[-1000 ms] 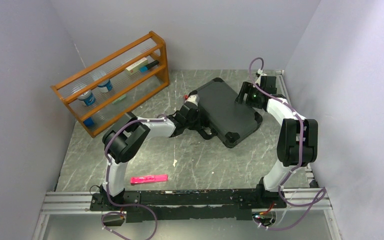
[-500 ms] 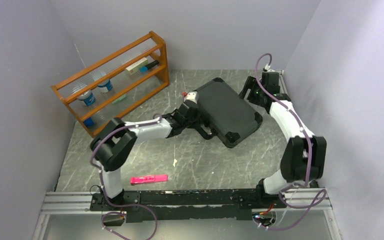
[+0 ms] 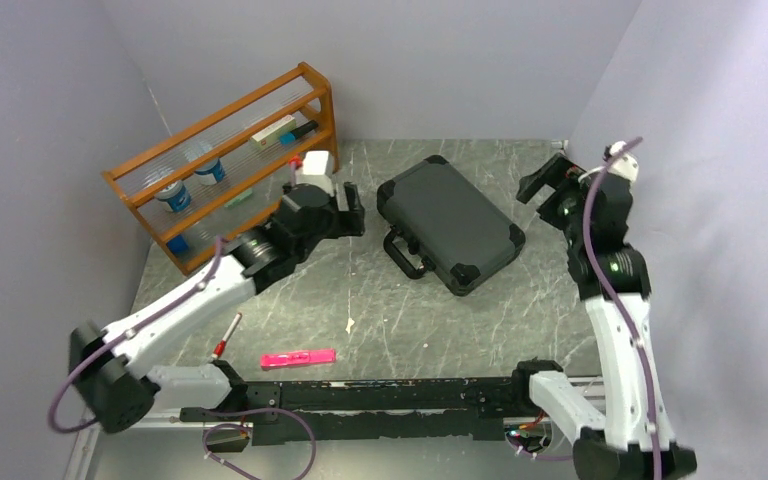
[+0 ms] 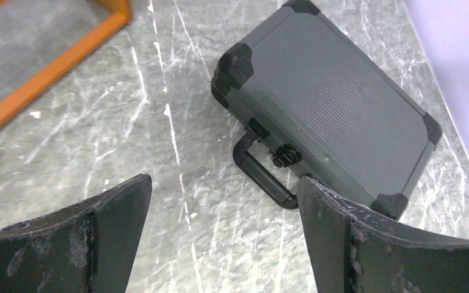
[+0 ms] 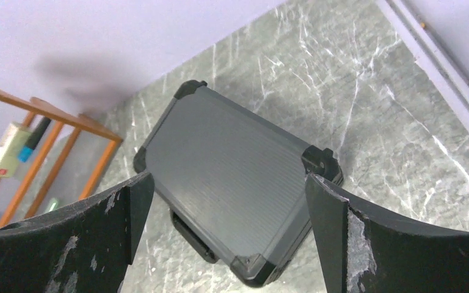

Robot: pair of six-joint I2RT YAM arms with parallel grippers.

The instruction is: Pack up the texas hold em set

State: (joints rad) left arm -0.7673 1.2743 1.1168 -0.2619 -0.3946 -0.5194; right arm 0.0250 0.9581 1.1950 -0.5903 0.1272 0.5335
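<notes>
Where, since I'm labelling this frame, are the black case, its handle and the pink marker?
black case (image 3: 450,218), top external view, middle of its closed lid.
handle (image 4: 261,178), left wrist view, middle of the grip bar.
pink marker (image 3: 298,357), top external view, middle of its body.

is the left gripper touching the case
Apart. The top view shows bare table between the left gripper and the case.

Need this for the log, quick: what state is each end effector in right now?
Left end effector: open, holding nothing.
Right end effector: open, holding nothing.
</notes>
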